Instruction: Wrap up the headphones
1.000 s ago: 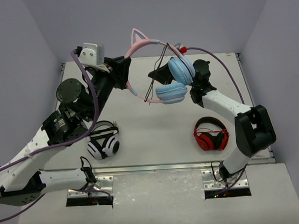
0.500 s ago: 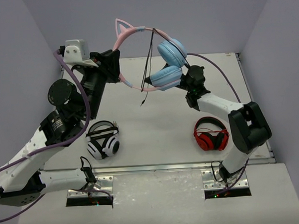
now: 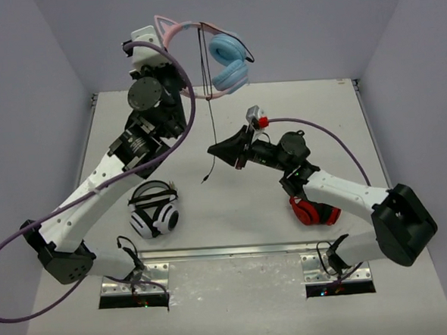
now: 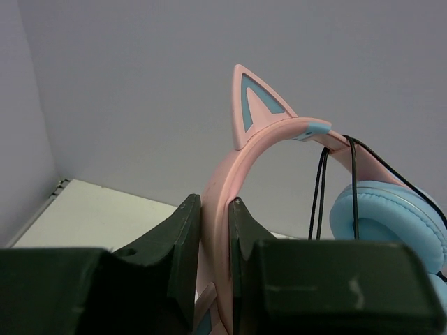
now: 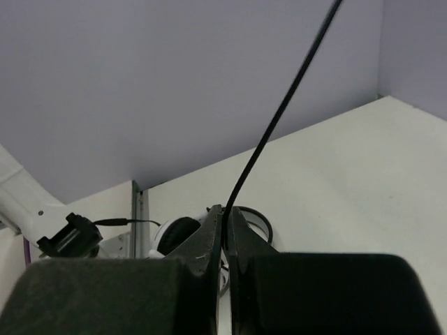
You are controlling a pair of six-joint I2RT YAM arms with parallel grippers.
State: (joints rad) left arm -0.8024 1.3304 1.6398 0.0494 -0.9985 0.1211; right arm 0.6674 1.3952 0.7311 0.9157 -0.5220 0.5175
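Down on the pale, matte table (image 3: 233, 205), toward the left, lies a black-and-white striped headset (image 3: 155, 214) with round padded cups, folded in on itself near the front rail. Above it the left arm reaches up high, a smooth lilac hose (image 3: 183, 101) looping along its white shells. The left gripper (image 4: 215, 213) is clamped on the pink headband (image 4: 269, 136), its dark, blocky fingers (image 4: 183, 237) pressed against either face of the glossy plastic arc. The headphones (image 3: 228, 62) hang in the air from that grip, up by the back wall and well off the table. A pointed cat ear (image 4: 253, 105), pink with a blue inset, stands on top of the band, and the soft light blue earcups (image 3: 226, 49) sit stacked to the right of the gripper. The thin black cable (image 3: 207, 100) is draped over the band and drops straight down, taut, to the right gripper (image 3: 216, 147). That gripper's tapered dark fingers (image 5: 209, 230) are pinched together on the cord, and a short loose end (image 3: 204, 178) dangles below them toward the table. Further right, a red-and-black headset (image 3: 314, 211) lies flat, partly hidden under the right arm's white forearm.
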